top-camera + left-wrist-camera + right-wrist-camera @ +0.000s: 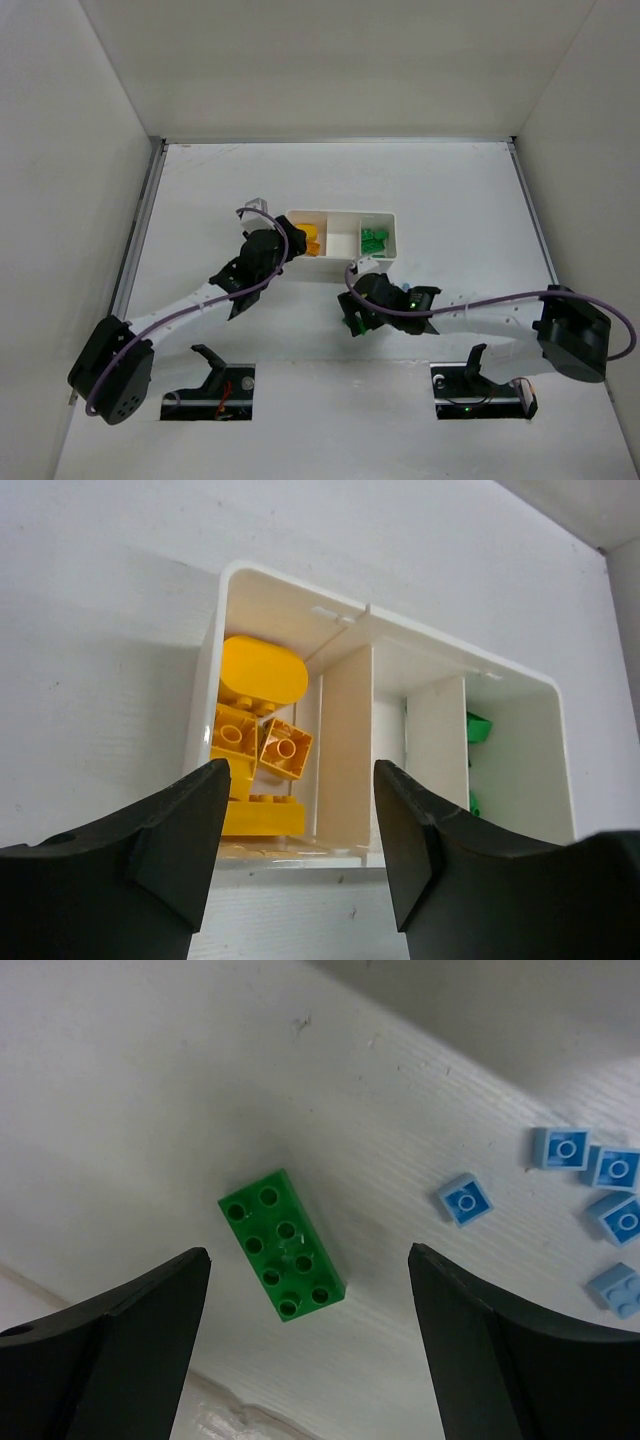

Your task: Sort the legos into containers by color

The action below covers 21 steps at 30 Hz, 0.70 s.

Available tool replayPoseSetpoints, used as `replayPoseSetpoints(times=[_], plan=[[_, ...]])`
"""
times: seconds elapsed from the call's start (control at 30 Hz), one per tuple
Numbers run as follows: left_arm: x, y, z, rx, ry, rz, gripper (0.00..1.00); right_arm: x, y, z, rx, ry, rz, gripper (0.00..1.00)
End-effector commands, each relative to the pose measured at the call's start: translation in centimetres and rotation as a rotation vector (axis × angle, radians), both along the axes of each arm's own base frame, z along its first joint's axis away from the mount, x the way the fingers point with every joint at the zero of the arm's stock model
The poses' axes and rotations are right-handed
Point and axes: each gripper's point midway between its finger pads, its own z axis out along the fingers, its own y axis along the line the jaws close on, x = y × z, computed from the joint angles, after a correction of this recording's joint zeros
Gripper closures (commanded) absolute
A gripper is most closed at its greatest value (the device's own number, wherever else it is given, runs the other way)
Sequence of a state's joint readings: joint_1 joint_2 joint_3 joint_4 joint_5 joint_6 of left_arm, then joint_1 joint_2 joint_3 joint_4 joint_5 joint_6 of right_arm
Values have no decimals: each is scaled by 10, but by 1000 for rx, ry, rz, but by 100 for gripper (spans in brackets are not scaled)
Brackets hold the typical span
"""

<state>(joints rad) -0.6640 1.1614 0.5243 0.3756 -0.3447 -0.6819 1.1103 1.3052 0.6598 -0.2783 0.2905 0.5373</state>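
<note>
The white three-compartment tray (345,215) lies mid-table. Its left compartment holds several yellow-orange bricks (262,742), also seen from above (310,238). Its right compartment holds green bricks (373,240), partly visible in the left wrist view (477,727). My left gripper (290,247) is open and empty just in front of the tray's left end (300,780). My right gripper (308,1255) is open above a green two-by-four brick (283,1245) that lies flat on the table between the fingers, untouched. Several light blue bricks (464,1200) lie loose beside it.
The right gripper (355,318) hovers just in front of the tray's middle. The tray's middle compartment (390,715) shows no bricks. White walls enclose the table on three sides. The arm bases and two floor cut-outs (215,390) are at the near edge.
</note>
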Motion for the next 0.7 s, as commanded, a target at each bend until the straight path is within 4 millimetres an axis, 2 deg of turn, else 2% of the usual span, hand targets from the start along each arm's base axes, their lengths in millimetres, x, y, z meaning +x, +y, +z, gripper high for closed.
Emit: replayPoseSetpoints(times=[0.0,0.13,0.33,0.43,0.57,0.67], plan=[[6,10,32,-31,-97,28,43,-7,14,5,-5,28,58,14],[3,21,30,-39,-100,43,43,-11,14,-5,-47,54,81,18],[2,25,36,-52,-118,43,43,-18,16,-18,-111,94,107,33],[2,29,37,-55,-124,49,43,-19,16,-22,-126,102,109,35],[2,39,39,-59,-133,70,43,-19,18,-25,-149,109,119,47],[1,49,40,-62,-142,92,43,-19,18,-25,-149,109,119,47]])
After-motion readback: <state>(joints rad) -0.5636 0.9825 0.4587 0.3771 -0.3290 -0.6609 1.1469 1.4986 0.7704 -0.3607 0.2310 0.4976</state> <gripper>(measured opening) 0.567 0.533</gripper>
